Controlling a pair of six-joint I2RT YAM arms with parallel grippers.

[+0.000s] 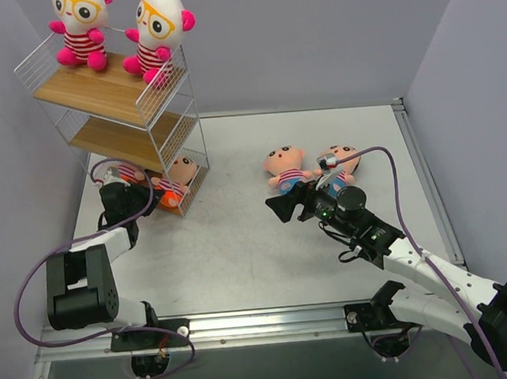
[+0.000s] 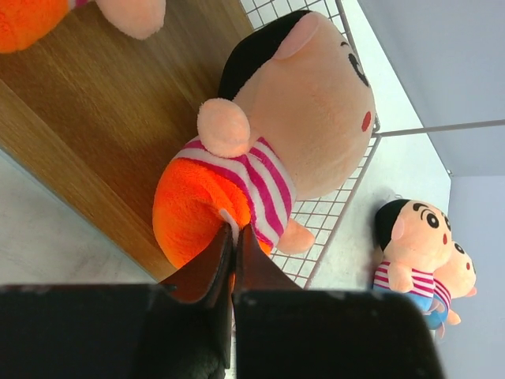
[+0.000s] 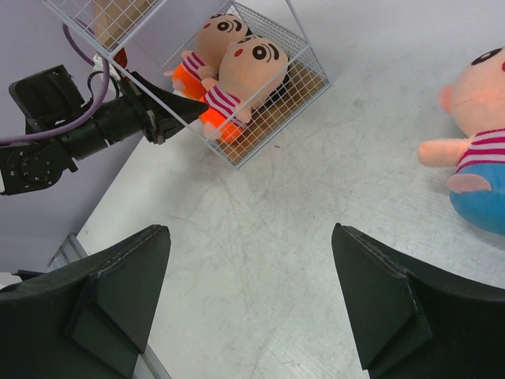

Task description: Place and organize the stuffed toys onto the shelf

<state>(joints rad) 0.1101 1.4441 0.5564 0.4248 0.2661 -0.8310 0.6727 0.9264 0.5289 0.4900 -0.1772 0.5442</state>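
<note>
Top external: shelf (image 1: 96,92) in upper left of frame — two white-headed toys (image 1: 83,27) sit on its top tier, two orange-bottomed toys (image 1: 175,180) lie on the bottom tier. Two blue-bottomed toys (image 1: 287,167) lie side by side on the desk (image 1: 241,252), centre right, well apart from the shelf. Left end effector (image 2: 235,229) fully closed, tips against one toy's orange bottom — can't tell if fabric is pinched. Right end effector (image 3: 248,237) wide open, holding nothing, above the desk near the blue pair.
</note>
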